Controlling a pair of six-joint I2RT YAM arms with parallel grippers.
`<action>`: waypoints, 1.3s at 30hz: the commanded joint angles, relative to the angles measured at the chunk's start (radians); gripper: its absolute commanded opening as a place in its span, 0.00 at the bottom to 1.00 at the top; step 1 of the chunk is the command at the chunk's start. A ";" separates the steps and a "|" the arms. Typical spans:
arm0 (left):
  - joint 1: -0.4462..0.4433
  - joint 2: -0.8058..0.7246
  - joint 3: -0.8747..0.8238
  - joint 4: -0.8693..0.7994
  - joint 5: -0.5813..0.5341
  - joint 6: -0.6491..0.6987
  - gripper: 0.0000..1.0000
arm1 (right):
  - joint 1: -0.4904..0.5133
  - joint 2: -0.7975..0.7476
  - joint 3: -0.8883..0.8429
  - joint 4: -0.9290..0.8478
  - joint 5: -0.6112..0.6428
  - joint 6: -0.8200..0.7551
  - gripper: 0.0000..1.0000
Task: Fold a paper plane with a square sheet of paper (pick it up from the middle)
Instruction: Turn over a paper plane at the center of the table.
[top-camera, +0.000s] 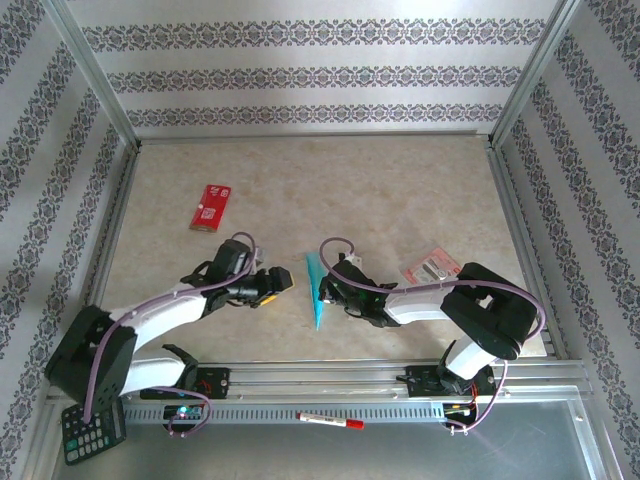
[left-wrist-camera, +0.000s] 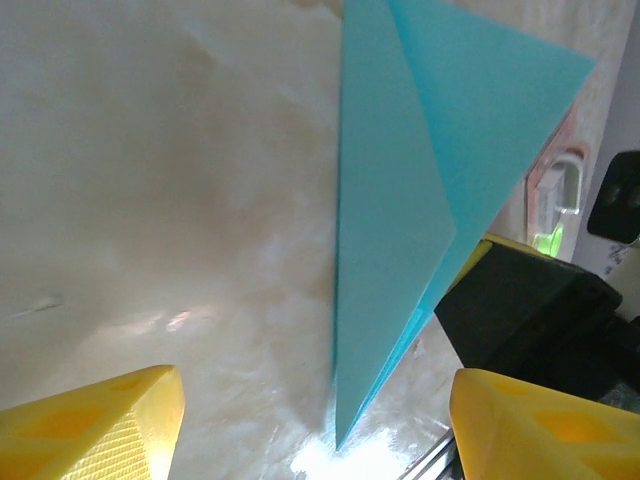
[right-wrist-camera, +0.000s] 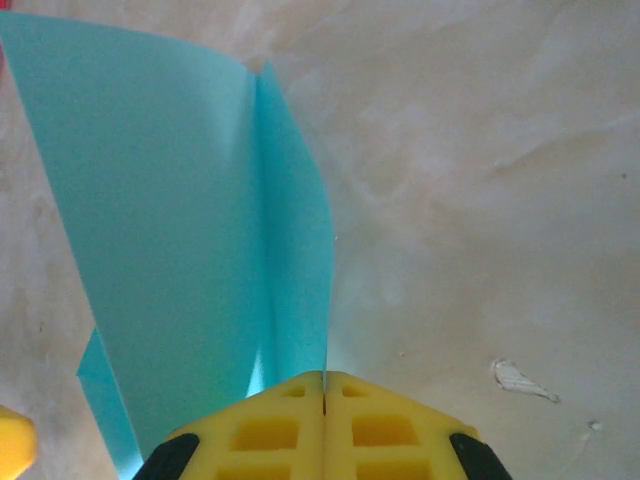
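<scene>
Teal paper plane (right-wrist-camera: 180, 200) pinched in clenched right pincer (right-wrist-camera: 324, 380), bottom edge hidden; left pincer (left-wrist-camera: 315, 385) released.

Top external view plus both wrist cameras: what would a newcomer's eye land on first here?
The folded light teal-blue paper dart, near the front middle of the table, is pinched in the shut right gripper. Next come the yellow fingers of the left gripper, wide apart on either side of the dart's tip without touching it. Farther back on the left lies a red rectangular packet.
</scene>
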 joint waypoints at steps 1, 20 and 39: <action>-0.053 0.055 0.077 0.058 0.004 0.024 0.71 | 0.004 -0.016 -0.017 0.063 0.015 0.022 0.00; -0.090 0.308 0.238 -0.016 -0.017 0.092 0.33 | 0.009 0.020 -0.025 0.100 0.020 0.032 0.00; -0.033 0.318 0.211 0.056 -0.004 0.116 0.04 | -0.028 -0.024 -0.080 0.116 0.039 0.010 0.00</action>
